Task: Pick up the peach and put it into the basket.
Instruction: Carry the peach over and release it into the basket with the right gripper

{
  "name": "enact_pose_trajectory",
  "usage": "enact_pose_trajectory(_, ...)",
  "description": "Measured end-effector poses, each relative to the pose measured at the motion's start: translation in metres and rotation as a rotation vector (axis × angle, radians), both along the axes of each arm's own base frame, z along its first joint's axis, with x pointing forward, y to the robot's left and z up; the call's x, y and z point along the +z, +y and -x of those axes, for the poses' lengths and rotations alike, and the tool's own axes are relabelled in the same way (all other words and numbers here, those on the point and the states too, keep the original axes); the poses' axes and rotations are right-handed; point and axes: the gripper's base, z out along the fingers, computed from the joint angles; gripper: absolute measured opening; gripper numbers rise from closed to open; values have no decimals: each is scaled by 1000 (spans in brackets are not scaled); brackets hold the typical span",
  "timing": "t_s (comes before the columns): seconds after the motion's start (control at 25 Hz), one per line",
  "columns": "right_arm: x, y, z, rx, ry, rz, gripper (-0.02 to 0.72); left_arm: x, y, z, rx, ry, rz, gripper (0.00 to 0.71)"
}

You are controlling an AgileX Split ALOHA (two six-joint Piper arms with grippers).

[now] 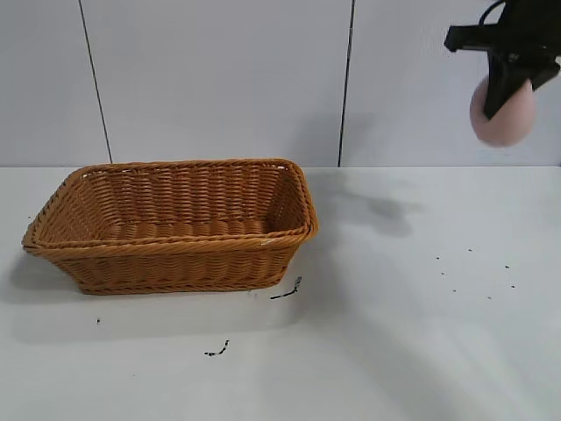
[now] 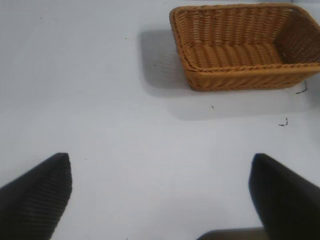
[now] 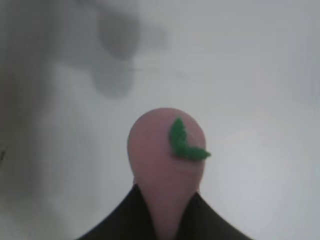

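Observation:
The pink peach [image 1: 503, 112] hangs high in the air at the far right, clamped in my right gripper [image 1: 504, 88]. In the right wrist view the peach [image 3: 162, 165] shows a small green leaf, and the two black fingers [image 3: 125, 220] press its sides. The orange-brown wicker basket [image 1: 175, 250] stands on the white table at the left, far from the peach and well below it. It also shows in the left wrist view [image 2: 240, 75], empty. My left gripper [image 2: 160, 195] is open and empty above bare table, away from the basket.
The white table [image 1: 421, 333] has a few small dark specks [image 1: 286, 292] near the basket's front corner. A pale panelled wall stands behind.

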Motion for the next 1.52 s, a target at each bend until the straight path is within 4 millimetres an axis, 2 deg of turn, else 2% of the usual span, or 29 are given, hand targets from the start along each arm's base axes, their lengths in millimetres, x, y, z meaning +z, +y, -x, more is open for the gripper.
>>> enact_pose_trajectory(0.12,17,27,-8,58,-76,-6,-8,0,0,0,0,0,0,693)
enact_pose_trajectory(0.32,20,93,-10,185,-114,-27,-8,0,0,0,0,0,0,693)
enact_pose_trajectory(0.56,2,175,8,357,-80,-36,-8,0,0,0,0,0,0,693)
enact_pose_trajectory(0.72,-12,216,20,442,-75,-41,-8,0,0,0,0,0,0,693)
enact_pose_trajectory(0.88,-45,246,23,495,-51,-36,-8,0,0,0,0,0,0,693)
enact_pose_trajectory(0.92,-58,252,21,502,-37,-31,-8,0,0,0,0,0,0,693)
enact_pose_trajectory(1.2,-130,267,5,501,-16,-21,-3,0,0,0,0,0,0,693)
enact_pose_trajectory(1.24,-138,267,4,500,-8,-18,28,0,0,0,0,0,0,693)
enact_pose_trajectory(1.32,-144,268,4,498,5,-20,149,0,0,0,0,0,0,693)
enact_pose_trajectory(1.36,-146,268,4,497,10,-24,232,0,0,0,0,0,0,693)
enact_pose_trajectory(1.44,-146,269,4,496,9,-30,473,0,0,0,0,0,0,693)
enact_pose_trajectory(1.52,-144,269,3,502,-9,-34,610,0,0,0,0,0,0,693)
